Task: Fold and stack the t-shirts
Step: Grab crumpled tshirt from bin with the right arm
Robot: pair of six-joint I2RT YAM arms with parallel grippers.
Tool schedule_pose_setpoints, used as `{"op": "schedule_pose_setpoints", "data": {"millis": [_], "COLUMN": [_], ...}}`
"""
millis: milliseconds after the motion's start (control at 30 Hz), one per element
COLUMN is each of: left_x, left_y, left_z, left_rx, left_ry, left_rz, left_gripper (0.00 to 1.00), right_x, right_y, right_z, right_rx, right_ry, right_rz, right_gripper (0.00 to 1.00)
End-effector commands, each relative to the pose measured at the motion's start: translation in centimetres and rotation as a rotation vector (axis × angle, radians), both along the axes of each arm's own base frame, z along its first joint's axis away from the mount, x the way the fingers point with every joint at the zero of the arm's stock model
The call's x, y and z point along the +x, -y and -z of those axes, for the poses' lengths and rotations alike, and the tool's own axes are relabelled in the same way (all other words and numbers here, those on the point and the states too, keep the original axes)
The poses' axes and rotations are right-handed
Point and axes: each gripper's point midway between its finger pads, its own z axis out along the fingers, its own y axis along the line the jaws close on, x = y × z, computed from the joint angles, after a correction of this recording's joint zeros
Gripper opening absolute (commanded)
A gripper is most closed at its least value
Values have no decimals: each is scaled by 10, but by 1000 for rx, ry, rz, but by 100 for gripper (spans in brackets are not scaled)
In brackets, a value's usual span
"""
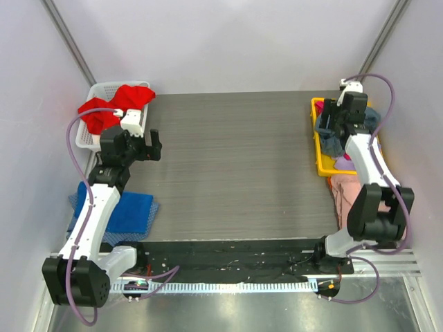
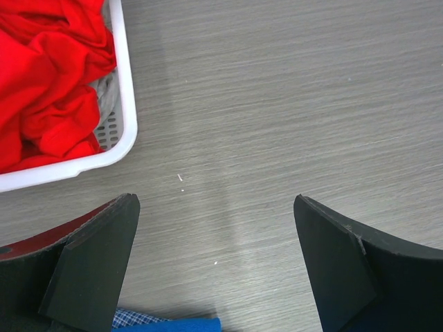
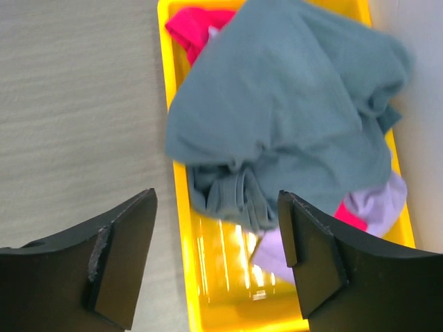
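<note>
A red t-shirt (image 1: 114,104) (image 2: 48,76) lies crumpled in a white basket (image 1: 97,90) (image 2: 128,90) at the back left. A folded royal blue t-shirt (image 1: 128,211) (image 2: 173,325) rests on the table by the left arm. A slate blue-grey t-shirt (image 3: 291,104) (image 1: 332,144) is heaped in the yellow tray (image 3: 181,207) (image 1: 317,138) over magenta cloth (image 3: 194,28) and pale lilac cloth (image 3: 374,204). A pale pink t-shirt (image 1: 344,197) lies in front of the tray. My left gripper (image 2: 213,200) (image 1: 154,145) is open over bare table. My right gripper (image 3: 216,195) (image 1: 325,124) hovers open above the tray, holding nothing.
Grey walls close in on both sides and the back. A checked cloth (image 2: 135,318) peeks out under the blue shirt. The tray stands against the right wall, and the basket sits in the back left corner.
</note>
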Motion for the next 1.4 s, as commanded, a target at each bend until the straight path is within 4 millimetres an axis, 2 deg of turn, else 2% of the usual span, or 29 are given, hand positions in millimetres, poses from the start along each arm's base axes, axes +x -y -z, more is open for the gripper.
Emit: {"op": "schedule_pose_setpoints", "data": {"millis": [0, 100, 200, 233, 267, 333, 400, 433, 467, 567, 867, 967, 1100, 1200, 1267, 1300, 1367], "left_x": [10, 15, 23, 26, 29, 32, 36, 38, 40, 43, 43, 41, 39, 37, 35, 34, 33], "left_y": [-3, -3, -5, -7, -7, -9, -10, -11, -11, -11, -12, -13, -15, -16, -17, -18, -17], "left_z": [-4, 12, 30, 37, 39, 46, 54, 56, 61, 66, 69, 71, 69, 67, 64, 63, 60], "left_rx": [54, 74, 95, 108, 110, 125, 137, 142, 145, 144, 158, 160, 165, 171, 174, 176, 179], "left_ry": [23, 2, -26, -40, -40, -50, -64, -68, -75, -83, -85, -90, -85, -83, -74, -74, -66], "left_rz": [8, 22, 24, 20, 18, 14, 18, 16, 16, 16, 16, 12, 6, 3, 1, -1, 1], "left_gripper": [100, 100, 100, 100, 100, 100, 100, 100, 100, 100, 100, 100, 100, 100, 100, 100, 100], "right_x": [36, 58, 77, 82, 87, 94, 99, 101, 103, 107, 107, 106, 104, 101, 99, 98, 97], "right_y": [11, 13, 17, 19, 20, 22, 26, 28, 29, 35, 52, 55, 55, 55, 55, 55, 53], "right_z": [-38, -42, -34, -38, -23, -18, 1, 2, 13, 25, 45, 50, 54, 54, 51, 52, 45], "right_rx": [-44, -38, -38, -43, -44, -55, -72, -81, -88, -97, -107, -119, -125, -127, -127, -128, -125], "right_ry": [78, 90, 74, 82, 49, 32, -16, -19, -41, -64, -103, -118, -129, -132, -130, -132, -122], "right_rz": [14, 13, 25, 25, 25, 20, 27, 29, 28, 40, 67, 64, 60, 61, 58, 61, 51], "right_gripper": [75, 67, 66, 66, 66, 66, 66, 66, 65, 64, 56, 48, 25, 13, 10, 1, 1]}}
